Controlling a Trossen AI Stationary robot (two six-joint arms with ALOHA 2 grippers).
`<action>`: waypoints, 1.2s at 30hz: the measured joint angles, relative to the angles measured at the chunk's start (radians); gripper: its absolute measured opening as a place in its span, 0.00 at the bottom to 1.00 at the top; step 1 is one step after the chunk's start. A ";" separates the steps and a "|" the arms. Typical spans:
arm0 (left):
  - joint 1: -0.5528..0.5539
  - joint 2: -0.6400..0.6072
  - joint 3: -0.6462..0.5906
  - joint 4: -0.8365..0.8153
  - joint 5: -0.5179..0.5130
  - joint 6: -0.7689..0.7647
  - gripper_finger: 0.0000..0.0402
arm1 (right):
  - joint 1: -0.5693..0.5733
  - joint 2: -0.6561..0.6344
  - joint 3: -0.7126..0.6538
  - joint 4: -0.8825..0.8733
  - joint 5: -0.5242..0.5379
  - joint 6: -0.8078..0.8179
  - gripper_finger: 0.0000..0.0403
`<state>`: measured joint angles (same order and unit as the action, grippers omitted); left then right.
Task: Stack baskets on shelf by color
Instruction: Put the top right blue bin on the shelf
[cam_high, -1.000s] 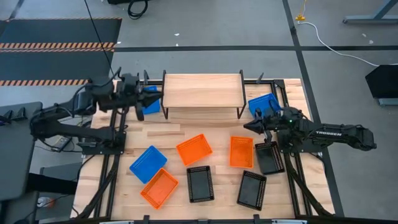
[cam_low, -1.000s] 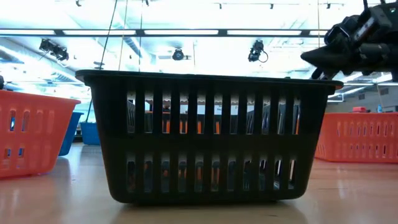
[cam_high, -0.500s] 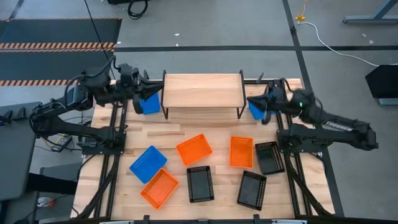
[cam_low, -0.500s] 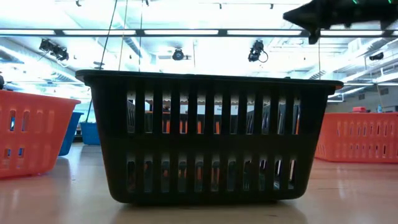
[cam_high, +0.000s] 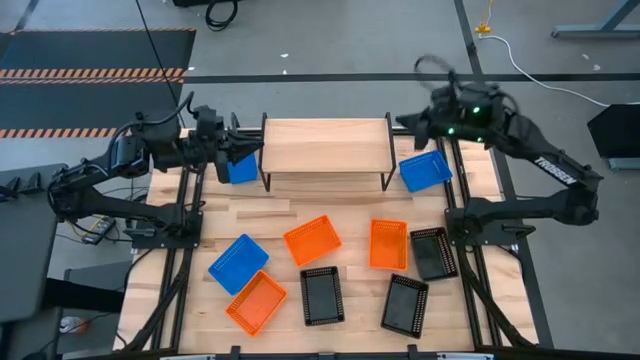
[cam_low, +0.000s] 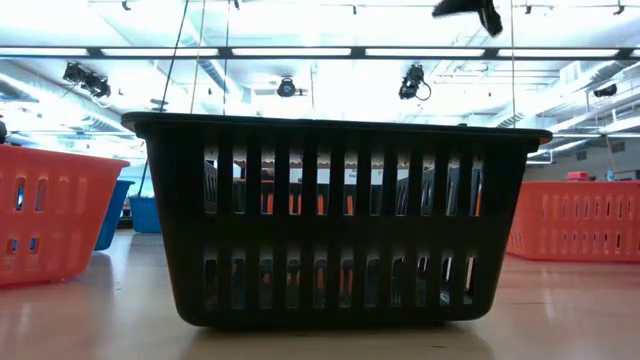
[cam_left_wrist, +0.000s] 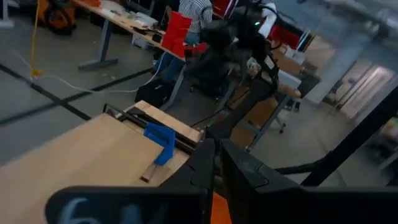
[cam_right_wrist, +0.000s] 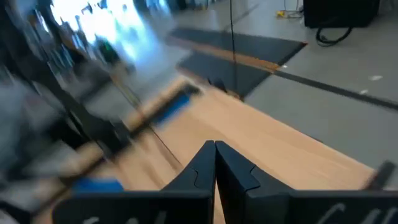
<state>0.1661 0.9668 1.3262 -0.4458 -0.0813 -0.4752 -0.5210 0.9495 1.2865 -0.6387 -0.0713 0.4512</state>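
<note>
The shelf (cam_high: 325, 145) stands at the table's far middle with its wooden top bare. My left gripper (cam_high: 243, 153) is level at the shelf's left end, shut and empty above a blue basket (cam_high: 240, 168) that stands on the table beside that end. My right gripper (cam_high: 402, 122) is high up off the shelf's far right corner, shut and empty; its shut fingers (cam_right_wrist: 215, 163) point along the shelf top. Another blue basket (cam_high: 425, 171) lies flat on the table right of the shelf. My left gripper holds nothing, coming level from the table's left. The fingers don't touch the blue basket below them, and it lies outside the left wrist view. The basket stands on the table, well below the fingers, beside the shelf's left legs.
On the near half of the table lie a blue basket (cam_high: 238, 263), three orange ones (cam_high: 312, 240) (cam_high: 388, 244) (cam_high: 256, 302) and three black ones (cam_high: 322, 295) (cam_high: 404, 303) (cam_high: 433, 252). One black basket (cam_low: 335, 220) fills the low view.
My right gripper has risen steeply from the near edge of the blue basket right of the shelf and gone toward the far edge, passing over that basket, which has stayed put. It has kept shut. My left gripper has edged up empty.
</note>
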 joint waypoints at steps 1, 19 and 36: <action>0.000 0.000 0.000 0.004 0.000 -0.023 0.08 | -0.001 0.006 0.025 0.012 0.000 0.051 0.04; 0.000 0.002 0.000 0.036 -0.023 -0.033 0.09 | 0.000 -0.017 0.091 0.557 -0.031 0.120 0.04; 0.000 0.002 0.000 0.036 -0.191 -0.037 0.15 | -0.075 0.087 0.090 0.048 -0.020 0.024 0.08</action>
<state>0.1661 0.9684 1.3258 -0.4099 -0.2726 -0.5124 -0.5958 1.0366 1.3762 -0.5910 -0.0917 0.4751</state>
